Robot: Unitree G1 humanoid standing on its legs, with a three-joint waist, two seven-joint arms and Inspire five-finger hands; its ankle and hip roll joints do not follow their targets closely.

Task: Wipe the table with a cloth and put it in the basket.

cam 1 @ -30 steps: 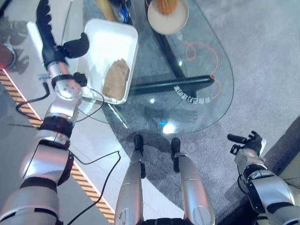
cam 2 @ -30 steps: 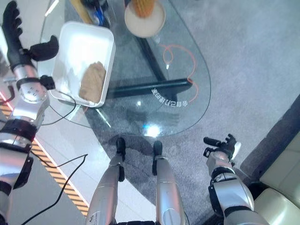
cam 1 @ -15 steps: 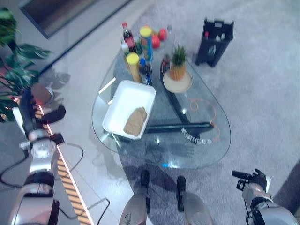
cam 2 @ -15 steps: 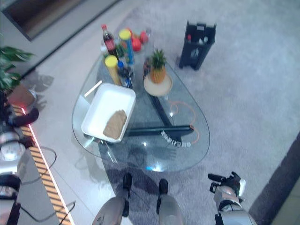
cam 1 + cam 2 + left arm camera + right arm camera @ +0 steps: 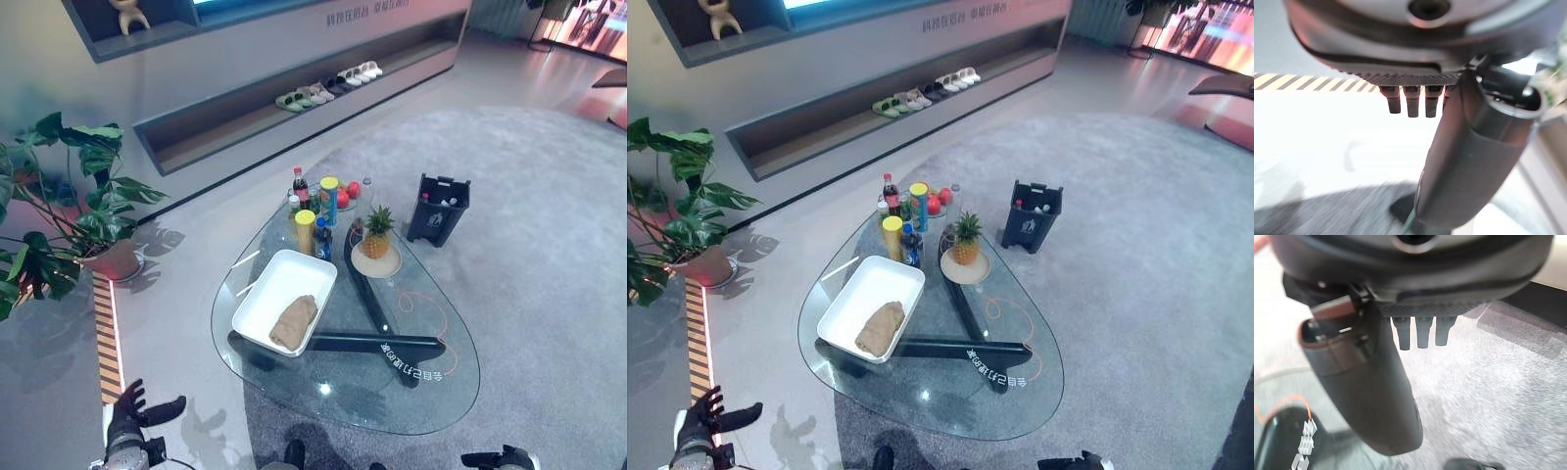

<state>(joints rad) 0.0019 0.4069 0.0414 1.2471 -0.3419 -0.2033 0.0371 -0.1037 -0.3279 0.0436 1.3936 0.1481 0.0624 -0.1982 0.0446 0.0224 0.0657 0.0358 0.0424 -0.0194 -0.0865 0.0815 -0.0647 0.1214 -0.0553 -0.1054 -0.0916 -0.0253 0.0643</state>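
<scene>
Cloth (image 5: 294, 322) sits in white basket (image 5: 257, 304); both hands, left hand (image 5: 132, 411) and right hand (image 5: 500, 458), look relaxed and empty. Reach low, pinch mid-fold.

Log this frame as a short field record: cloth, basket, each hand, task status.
cloth: brown cloth lying in the white basket on the glass table
left hand: left hand low beside the table, fingers straight, holding nothing
right hand: right hand at the bottom edge of the view, fingers straight, holding nothing
task status: cloth already in basket
</scene>
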